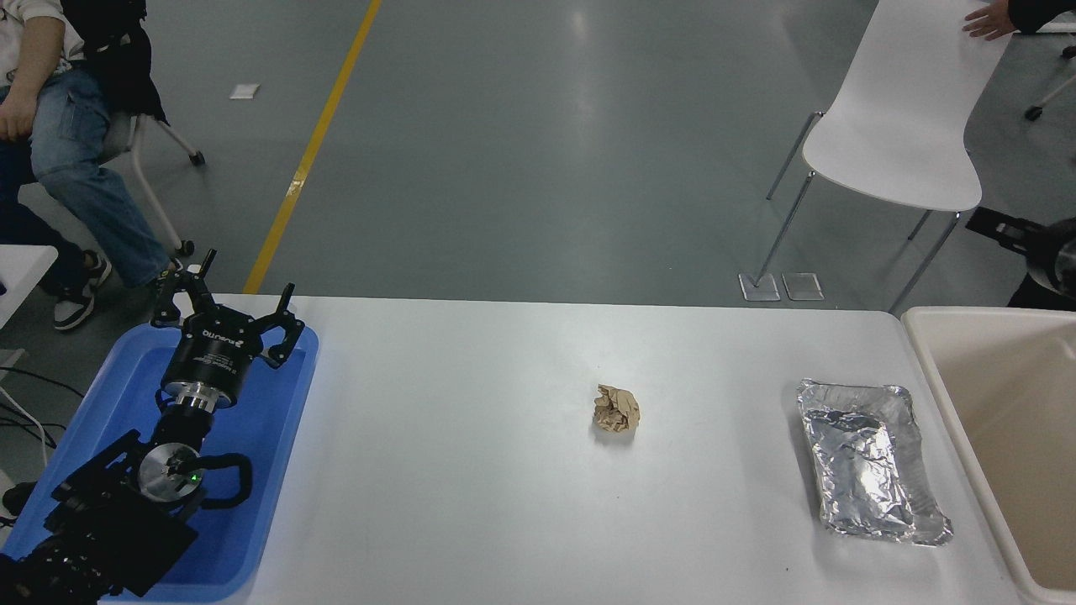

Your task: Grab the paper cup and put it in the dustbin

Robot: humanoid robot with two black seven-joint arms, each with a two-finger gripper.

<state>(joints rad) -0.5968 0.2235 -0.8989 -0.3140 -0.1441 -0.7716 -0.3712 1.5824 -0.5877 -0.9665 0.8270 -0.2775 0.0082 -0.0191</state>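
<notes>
No small white paper cup showed anywhere on the white surface [471, 504] or in the visible part of the large beige plastic dustbin [929, 353] standing off its right edge, so where the cup lay could not be told. The right end effector [1021, 239] hung above and beyond the far right corner, mostly cut off by the frame; whether it was open or closed could not be told. The left end effector [227, 315] sat parked over the blue plastic tray [277, 454] at the left edge, fingers spread, gripping nothing. A crumpled brown paper ball [616, 409] lay mid-surface and a silver foil tray [870, 460] near the right edge. Judging from this, the drop looked finished, with only retreat left.
</notes>
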